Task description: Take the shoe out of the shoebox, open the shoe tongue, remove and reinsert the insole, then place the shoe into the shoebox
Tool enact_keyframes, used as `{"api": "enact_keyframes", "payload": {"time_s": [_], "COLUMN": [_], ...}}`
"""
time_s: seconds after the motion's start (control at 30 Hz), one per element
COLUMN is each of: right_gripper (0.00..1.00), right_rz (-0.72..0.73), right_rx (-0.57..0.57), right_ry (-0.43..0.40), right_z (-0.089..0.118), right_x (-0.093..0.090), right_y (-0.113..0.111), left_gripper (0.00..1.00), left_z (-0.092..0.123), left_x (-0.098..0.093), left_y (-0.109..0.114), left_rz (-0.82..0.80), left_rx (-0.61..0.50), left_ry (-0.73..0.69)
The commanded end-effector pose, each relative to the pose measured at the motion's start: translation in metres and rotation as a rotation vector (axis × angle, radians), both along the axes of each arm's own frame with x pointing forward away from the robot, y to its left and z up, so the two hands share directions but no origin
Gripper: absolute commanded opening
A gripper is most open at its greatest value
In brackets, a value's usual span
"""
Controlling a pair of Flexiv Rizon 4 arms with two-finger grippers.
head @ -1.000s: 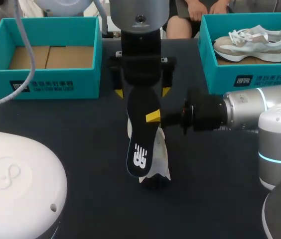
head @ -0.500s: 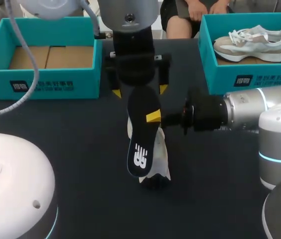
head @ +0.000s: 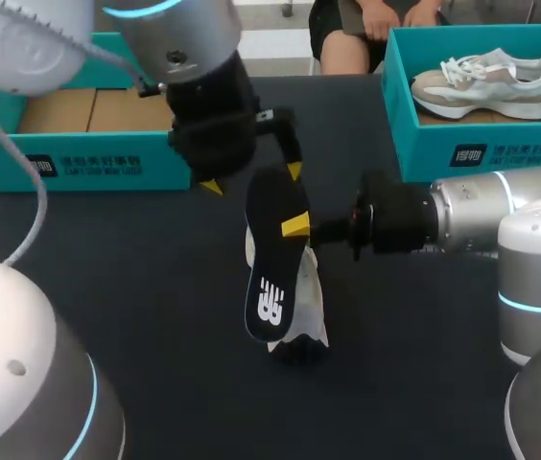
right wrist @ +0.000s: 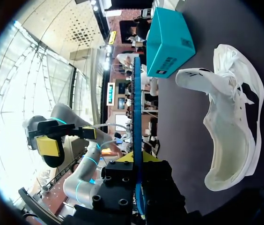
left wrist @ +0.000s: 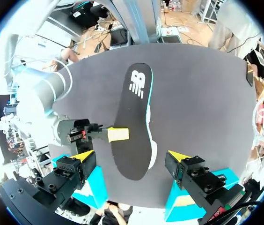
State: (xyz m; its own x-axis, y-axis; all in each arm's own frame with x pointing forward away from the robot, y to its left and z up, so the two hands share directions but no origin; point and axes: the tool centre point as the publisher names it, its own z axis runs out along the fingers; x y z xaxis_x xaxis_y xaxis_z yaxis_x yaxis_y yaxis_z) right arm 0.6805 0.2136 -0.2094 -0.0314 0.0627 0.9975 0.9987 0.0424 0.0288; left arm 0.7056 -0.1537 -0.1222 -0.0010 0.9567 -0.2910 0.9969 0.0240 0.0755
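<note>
My right gripper (head: 296,226) is shut on the long edge of a black insole (head: 272,264) with a white logo and holds it above the table. Under it a cream and white shoe (head: 307,311) lies on the dark table; the right wrist view shows the shoe (right wrist: 232,126) upright with its mouth wide open. There the insole (right wrist: 136,108) is seen edge-on, rising out of the right gripper (right wrist: 135,158). My left gripper (head: 251,179) hangs open behind the insole's far end. In its wrist view the insole (left wrist: 134,122) lies ahead of the left gripper (left wrist: 131,156), untouched.
A teal shoebox (head: 79,153) with a bare cardboard floor stands at the back left. Another teal shoebox (head: 472,144) at the back right holds a second grey and white shoe (head: 486,81). My right arm (head: 482,216) lies across the table's right side.
My left arm has swung to the left and turned, carrying its open gripper away from above the insole. The right gripper, insole and shoe have stayed where they were.
</note>
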Motion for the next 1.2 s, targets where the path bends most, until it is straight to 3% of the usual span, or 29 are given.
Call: {"api": "enact_keyframes", "payload": {"time_s": [0.03, 0.3, 0.4, 1.2], "right_gripper": [0.00, 0.00, 0.00, 0.00], "right_rz": [0.001, -0.008, -0.012, 0.005], "right_rx": [-0.001, 0.001, 0.003, -0.003], "right_ry": [0.001, 0.005, 0.005, 0.021], "right_z": [-0.001, -0.002, -0.002, -0.001], "right_x": [0.000, -0.003, -0.003, 0.000], "right_y": [0.002, 0.002, 0.002, -0.007], "left_gripper": [1.00, 1.00, 1.00, 1.00], "left_z": [-0.012, -0.018, -0.021, -0.021], "left_x": [-0.007, -0.004, 0.003, 0.003], "left_y": [0.039, 0.050, 0.050, 0.050], "left_rz": [0.004, 0.029, 0.047, 0.047], "left_rx": [-0.695, -0.813, -0.761, -0.761], "left_ry": [-0.088, -0.106, -0.061, -0.061]}}
